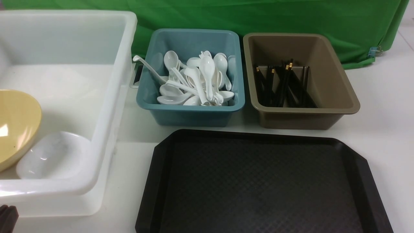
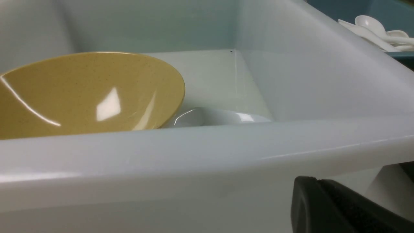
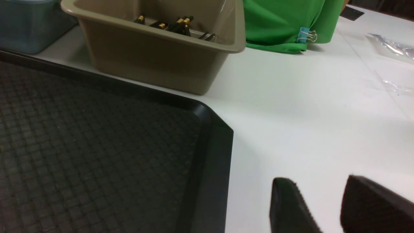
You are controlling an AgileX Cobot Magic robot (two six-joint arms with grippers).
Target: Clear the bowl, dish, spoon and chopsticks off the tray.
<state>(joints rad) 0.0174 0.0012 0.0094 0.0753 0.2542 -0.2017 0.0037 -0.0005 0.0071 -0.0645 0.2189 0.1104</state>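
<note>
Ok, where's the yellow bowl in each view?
Front: bowl at the left edge, inside the white tub, beside a white dish.
Left wrist: bowl at left, behind the tub's near wall.
Right wrist: not in view.
Shared landmark: the tub.

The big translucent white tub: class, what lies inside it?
A mustard-yellow bowl leaning on a small white squarish dish. The bowl covers part of the tub floor, so anything beneath is hidden.
</note>
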